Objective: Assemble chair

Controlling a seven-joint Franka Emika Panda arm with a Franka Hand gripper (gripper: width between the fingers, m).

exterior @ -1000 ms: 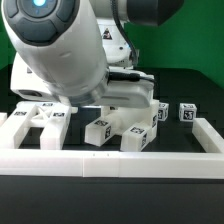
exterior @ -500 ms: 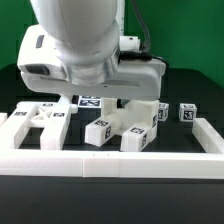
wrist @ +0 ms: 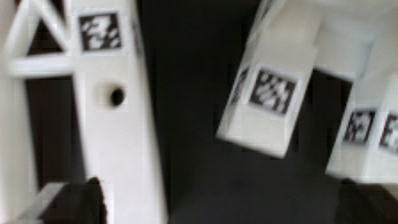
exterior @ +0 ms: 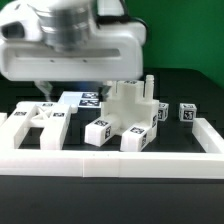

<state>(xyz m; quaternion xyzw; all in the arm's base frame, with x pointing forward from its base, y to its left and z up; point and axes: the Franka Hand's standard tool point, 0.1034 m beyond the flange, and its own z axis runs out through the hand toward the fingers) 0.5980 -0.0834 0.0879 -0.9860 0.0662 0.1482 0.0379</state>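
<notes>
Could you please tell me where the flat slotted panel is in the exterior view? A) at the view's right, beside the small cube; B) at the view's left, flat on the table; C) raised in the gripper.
B: the slotted panel lies flat on the table at the exterior view's left, far from the small cube at the right.

One flat slotted panel (exterior: 35, 116), two small cubes (exterior: 163, 112) (exterior: 186, 113), two square legs (exterior: 100, 131) (exterior: 138, 138), one border rail (exterior: 110, 160)
</notes>
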